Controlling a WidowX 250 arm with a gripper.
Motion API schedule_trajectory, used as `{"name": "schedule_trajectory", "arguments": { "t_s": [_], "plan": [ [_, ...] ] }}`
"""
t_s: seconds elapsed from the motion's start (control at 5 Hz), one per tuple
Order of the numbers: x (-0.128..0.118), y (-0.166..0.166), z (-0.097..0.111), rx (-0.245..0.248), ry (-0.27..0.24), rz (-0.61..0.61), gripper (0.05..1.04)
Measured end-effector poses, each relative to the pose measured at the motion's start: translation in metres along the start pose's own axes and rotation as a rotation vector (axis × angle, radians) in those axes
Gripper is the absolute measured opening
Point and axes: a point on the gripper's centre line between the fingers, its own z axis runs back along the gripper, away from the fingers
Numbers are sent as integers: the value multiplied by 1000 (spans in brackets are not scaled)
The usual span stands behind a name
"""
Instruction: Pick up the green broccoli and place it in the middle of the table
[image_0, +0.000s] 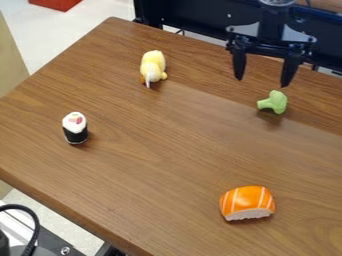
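Observation:
The black gripper (261, 81) hangs over the back right of the wooden table (160, 170), open, with nothing between its fingers. A green broccoli piece (274, 102) is nearest to it, just below the fingertips in the view. At the back left of centre lies a small yellow plush toy (153, 67) with a white part at its front. A sushi roll (75, 128), white on top with a black wrap, stands on the left side. Toward the front right sits an orange, white-striped salmon sushi piece (247, 203).
The table's left and front edges drop off to a pale floor (73, 37). A black frame (194, 17) runs behind the table's back edge. A black cable (33, 225) curves at the lower left, beside the table.

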Motion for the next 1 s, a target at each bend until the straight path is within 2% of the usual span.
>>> {"name": "schedule_trajectory", "arguments": {
  "t_s": [0.4,0.6,0.8,1.0],
  "plan": [
    [0,-16,-12,-9,-8,74,1000],
    [2,-21,-16,-2,-11,85,1000],
    [6,-25,-30,22,-11,108,1000],
    [11,-28,-32,30,-30,117,1000]
  ]
}}
